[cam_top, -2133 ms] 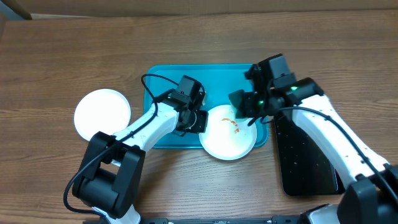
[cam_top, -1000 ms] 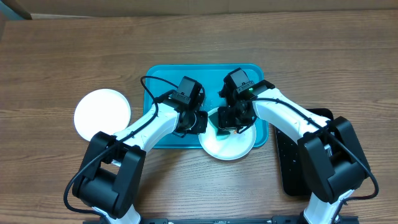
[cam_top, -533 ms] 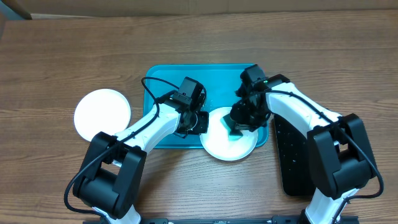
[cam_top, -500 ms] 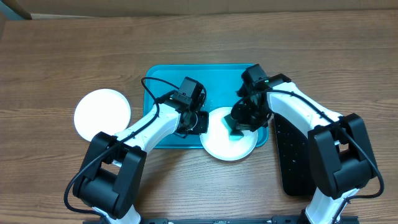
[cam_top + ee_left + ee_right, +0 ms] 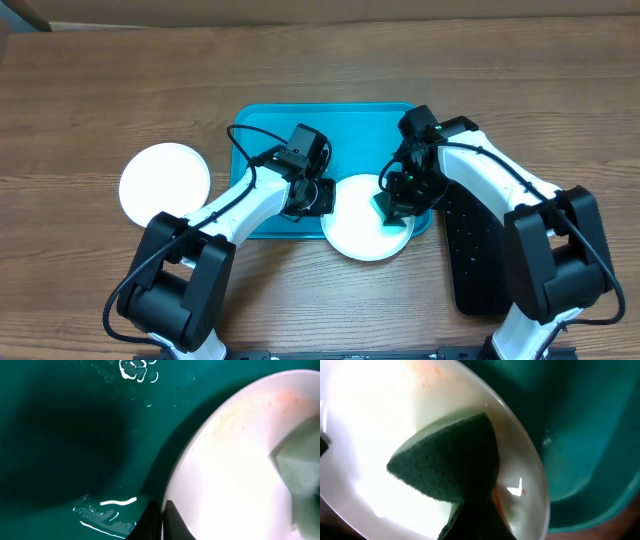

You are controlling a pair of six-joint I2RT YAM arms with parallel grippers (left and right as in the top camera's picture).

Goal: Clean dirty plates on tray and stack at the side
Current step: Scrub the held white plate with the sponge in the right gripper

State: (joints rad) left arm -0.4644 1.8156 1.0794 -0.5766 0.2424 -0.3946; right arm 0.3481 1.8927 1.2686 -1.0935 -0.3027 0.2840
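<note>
Tray (image 5: pixel 290 125) sits mid-bench (image 5: pixel 100 80). One plate (image 5: pixel 350 232) rests at its near right corner, hanging out over the near rim. Left claw (image 5: pixel 322 196) is at that plate's left edge, above the tray floor. Right claw (image 5: pixel 398 205) is over the plate's right half, with the sponge (image 5: pixel 388 212) down on the plate beneath it. Second plate (image 5: pixel 165 183) lies on the bench left of the tray, apart from it. Smaller tray (image 5: pixel 490 270) lies just beside the tray, on its right.
</note>
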